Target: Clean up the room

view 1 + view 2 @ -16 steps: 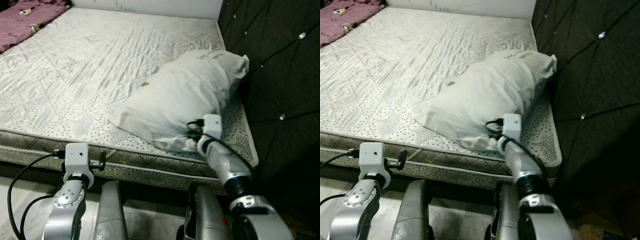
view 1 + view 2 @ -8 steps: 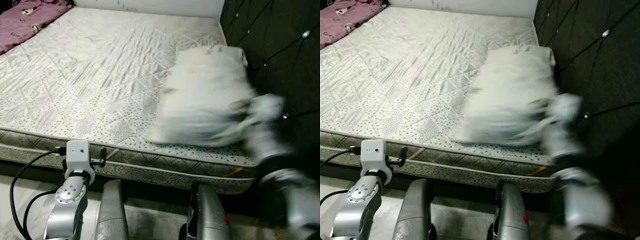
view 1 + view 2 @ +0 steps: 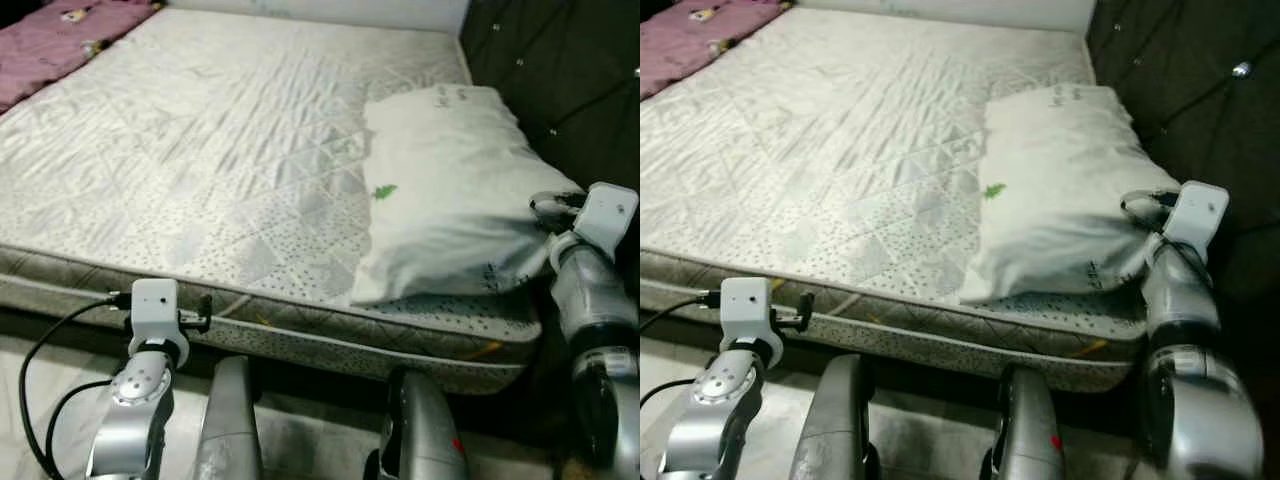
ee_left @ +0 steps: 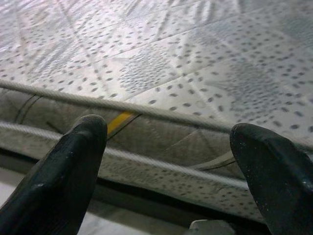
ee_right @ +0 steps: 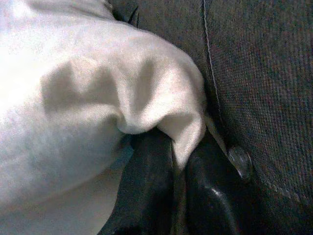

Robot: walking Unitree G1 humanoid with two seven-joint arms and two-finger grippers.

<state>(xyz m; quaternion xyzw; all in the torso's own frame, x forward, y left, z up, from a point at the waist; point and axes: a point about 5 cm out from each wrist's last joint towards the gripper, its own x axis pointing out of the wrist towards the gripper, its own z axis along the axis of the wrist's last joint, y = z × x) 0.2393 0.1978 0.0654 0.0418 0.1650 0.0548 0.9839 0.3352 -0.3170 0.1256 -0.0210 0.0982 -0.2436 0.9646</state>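
Quilted grey-white fabric covers the bare mattress [image 3: 200, 150], the largest thing in the head views, running from its dotted front edge near 6 o'clock back toward 12. Dark tufted padding of the headboard [image 3: 560, 70] rises along the mattress's edge from 1 to 3 o'clock, directly behind the pillow and hemming it in. A purple blanket [image 3: 50, 40] lies bunched at the far corner around 10 o'clock, well apart from everything else. The white pillow [image 3: 450, 190] rests flat on the mattress at about 2 o'clock, its long side against the headboard, a small green mark on its cover. At 3 o'clock the right gripper [image 5: 178, 161] pinches a corner of the pillow, its black fingers [image 5: 146, 191] closed tight on a fold of cloth just beside a headboard button. At 7 o'clock the left gripper [image 4: 166, 152] hangs before the mattress's front edge, fingers spread wide with nothing between them.
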